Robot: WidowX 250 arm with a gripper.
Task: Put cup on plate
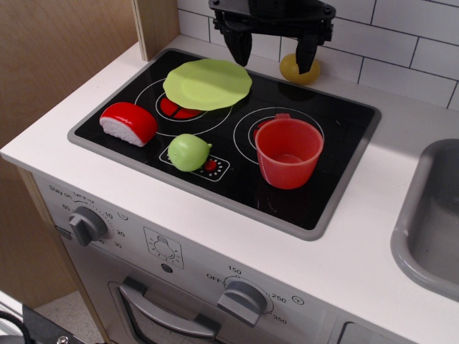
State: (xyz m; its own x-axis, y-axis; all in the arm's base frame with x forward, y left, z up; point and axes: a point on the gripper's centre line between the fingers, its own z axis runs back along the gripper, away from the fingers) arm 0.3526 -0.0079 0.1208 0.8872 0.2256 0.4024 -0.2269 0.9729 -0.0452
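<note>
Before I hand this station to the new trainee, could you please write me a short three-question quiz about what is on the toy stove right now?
1. True or false: the red cup already sits on the green plate.
2. Multiple choice: what lies nearest the stove's left edge? A) the red-and-white domed toy B) the yellow object C) the small green ball
3. Fill in: the end effector hangs with its fingers ____ and holds nothing.

Key: 1. False; the cup stands upright on the right burner, apart from the plate on the left rear burner. 2. A. 3. open.
</note>
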